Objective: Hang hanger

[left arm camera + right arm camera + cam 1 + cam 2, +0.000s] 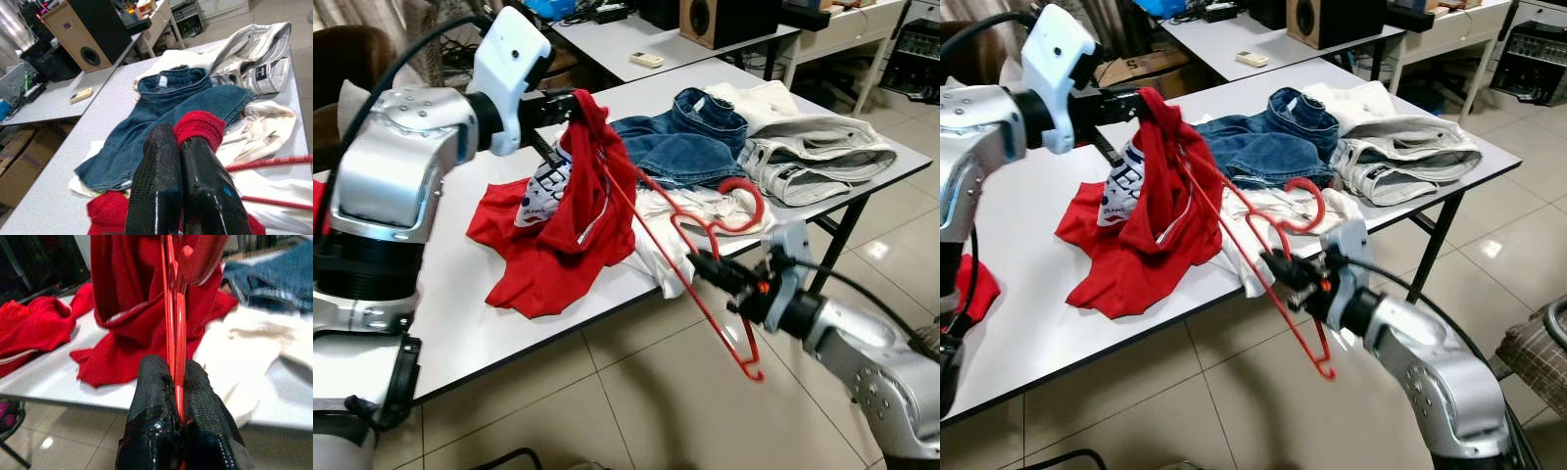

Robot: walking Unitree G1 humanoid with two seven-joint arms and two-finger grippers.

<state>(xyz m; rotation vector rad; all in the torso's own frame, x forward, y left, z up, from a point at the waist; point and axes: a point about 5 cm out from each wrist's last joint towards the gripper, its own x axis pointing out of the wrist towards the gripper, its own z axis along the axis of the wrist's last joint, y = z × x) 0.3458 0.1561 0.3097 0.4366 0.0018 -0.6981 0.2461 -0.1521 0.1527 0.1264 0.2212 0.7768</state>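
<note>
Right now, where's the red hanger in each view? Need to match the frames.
Left eye view: red hanger runs from the lifted red shirt down past the table edge, gripped by the right gripper.
Right eye view: same diagonal, centre frame.
Left wrist view: two red bars beside the fingers.
Right wrist view: upright, pinched between the fingers, hanger at.
Shared landmark: blue jeans.

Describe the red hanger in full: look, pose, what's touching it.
The red hanger is thin, glossy, plastic-looking, with a curved hook above the white clothes. It slants off the table edge, its lower corner hanging over the floor. The right gripper is shut on its bar; its upper end runs into the red shirt, which the left gripper pinches aloft.
</note>
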